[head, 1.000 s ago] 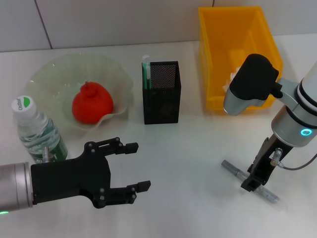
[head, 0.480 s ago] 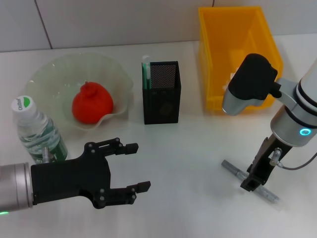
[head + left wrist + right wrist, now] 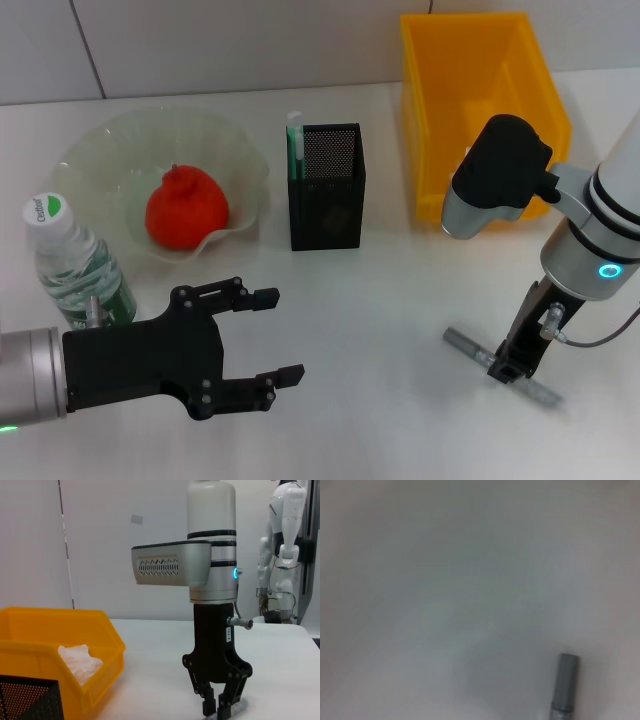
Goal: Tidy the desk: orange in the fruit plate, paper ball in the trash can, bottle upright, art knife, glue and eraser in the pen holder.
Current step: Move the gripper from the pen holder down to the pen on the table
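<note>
A robotics lab or test room, set up as a mock desk. A plain white counter (image 3: 400, 300) stands against a wall of large pale panels (image 3: 230, 40) with dark seams. In the left wrist view, a white humanoid robot (image 3: 284, 535) stands idle at about 2 o'clock beyond the counter, cables hanging near its arm, before bare light walls. On the counter, a bright yellow plastic storage bin (image 3: 480, 100) at 1 o'clock and a black mesh metal pen holder (image 3: 327, 185) near 12 o'clock serve as staged props.
</note>
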You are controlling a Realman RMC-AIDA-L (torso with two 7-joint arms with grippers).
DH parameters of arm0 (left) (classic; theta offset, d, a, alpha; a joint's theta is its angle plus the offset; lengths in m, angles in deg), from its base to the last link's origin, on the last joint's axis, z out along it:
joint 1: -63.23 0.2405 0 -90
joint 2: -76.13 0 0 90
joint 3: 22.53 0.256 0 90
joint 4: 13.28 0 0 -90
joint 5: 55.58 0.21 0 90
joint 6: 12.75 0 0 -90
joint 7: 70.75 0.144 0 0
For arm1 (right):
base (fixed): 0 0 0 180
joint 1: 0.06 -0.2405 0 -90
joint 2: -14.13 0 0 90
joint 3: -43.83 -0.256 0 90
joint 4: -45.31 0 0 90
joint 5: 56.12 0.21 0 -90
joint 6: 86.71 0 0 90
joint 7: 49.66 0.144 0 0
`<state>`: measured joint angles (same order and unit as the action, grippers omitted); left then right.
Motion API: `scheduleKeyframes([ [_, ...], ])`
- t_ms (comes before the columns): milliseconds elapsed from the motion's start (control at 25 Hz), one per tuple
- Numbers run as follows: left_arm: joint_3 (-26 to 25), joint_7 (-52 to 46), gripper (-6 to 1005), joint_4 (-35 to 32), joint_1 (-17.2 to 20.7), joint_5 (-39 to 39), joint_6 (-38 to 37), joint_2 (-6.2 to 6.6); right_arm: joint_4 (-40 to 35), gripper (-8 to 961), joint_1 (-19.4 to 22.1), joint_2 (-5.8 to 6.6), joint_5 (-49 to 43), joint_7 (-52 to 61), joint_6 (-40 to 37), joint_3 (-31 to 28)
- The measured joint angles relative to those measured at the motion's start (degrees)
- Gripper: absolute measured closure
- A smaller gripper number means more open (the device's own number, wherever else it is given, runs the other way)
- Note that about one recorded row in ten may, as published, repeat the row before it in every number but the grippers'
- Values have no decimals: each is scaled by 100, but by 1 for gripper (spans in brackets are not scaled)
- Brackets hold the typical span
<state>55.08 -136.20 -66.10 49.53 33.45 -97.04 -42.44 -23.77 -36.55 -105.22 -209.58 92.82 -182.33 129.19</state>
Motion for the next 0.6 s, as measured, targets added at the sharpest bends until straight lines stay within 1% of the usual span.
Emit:
scheduleKeyframes([
  [400,0,-1,220,8,-21,0,1,0,43,850,-43,7,-46,82,11,-22],
  [600,0,0,221,69,-49,0,1,0,67,896,-43,9,-46,113,21,-23],
])
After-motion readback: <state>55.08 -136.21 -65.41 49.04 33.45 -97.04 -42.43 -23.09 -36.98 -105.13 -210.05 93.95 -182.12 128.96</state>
